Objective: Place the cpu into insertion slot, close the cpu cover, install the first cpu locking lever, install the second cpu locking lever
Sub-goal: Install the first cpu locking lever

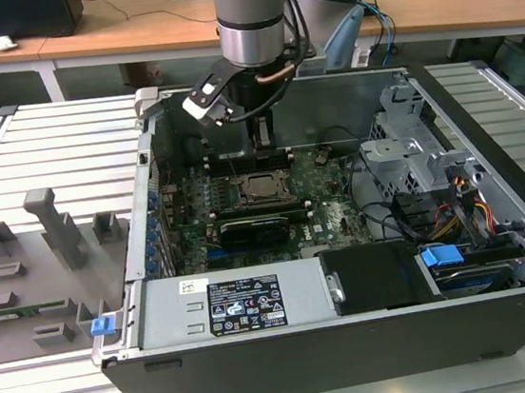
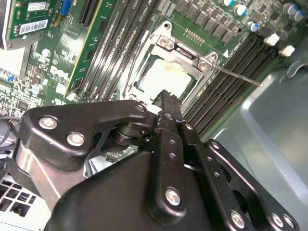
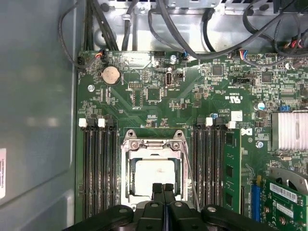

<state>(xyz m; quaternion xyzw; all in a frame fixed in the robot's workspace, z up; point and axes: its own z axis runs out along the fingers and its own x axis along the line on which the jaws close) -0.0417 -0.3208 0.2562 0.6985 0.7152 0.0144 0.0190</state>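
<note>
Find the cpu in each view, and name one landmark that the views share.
Exterior view: the cpu lies in the middle of the green motherboard.
Second wrist view: the cpu lies just beyond the gripper tips.
First wrist view: the cpu sits between the memory slot banks.
Shared landmark: the silvery cpu cover framing the cpu.

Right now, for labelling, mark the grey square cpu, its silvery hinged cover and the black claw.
cpu [image 3: 156, 172]: first wrist view, metal top.
cover [image 3: 129, 174]: first wrist view, side rail.
claw [image 3: 163, 186]: first wrist view, between fingertips.

Memory slots [image 3: 98, 173] flank the cpu cover [image 3: 153, 145] closely
</note>
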